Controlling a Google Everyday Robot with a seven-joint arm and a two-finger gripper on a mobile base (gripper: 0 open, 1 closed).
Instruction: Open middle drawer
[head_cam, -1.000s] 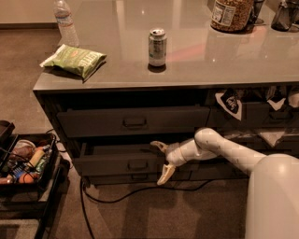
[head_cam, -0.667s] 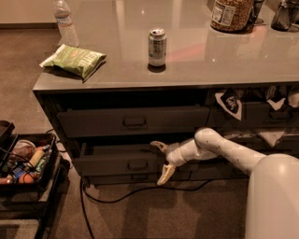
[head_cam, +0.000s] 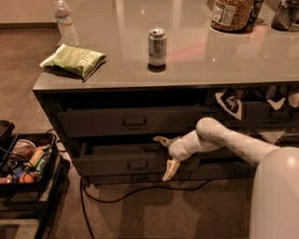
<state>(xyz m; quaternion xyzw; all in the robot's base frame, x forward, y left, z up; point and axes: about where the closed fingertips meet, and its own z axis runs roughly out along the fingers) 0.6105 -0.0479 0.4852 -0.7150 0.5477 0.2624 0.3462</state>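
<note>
The middle drawer (head_cam: 112, 164) is a wide dark grey front with a small rectangular handle (head_cam: 138, 164). It stands pulled out a little from the cabinet, with a dark gap above its top edge. My gripper (head_cam: 166, 155) is just right of the handle, at the drawer's front. Its fingers are spread wide apart: the upper fingertip (head_cam: 160, 139) reaches over the drawer's top edge and the lower fingertip (head_cam: 169, 172) hangs in front of the drawer's face. My white arm (head_cam: 224, 140) comes in from the right.
A taller drawer (head_cam: 131, 122) sits above and a slim one (head_cam: 140, 179) below. On the counter (head_cam: 196, 70) stand a can (head_cam: 157, 46), a green chip bag (head_cam: 74, 59), a water bottle (head_cam: 65, 25) and a jar (head_cam: 231, 14). A black cart (head_cam: 25, 172) stands left; a cable (head_cam: 126, 193) lies on the floor.
</note>
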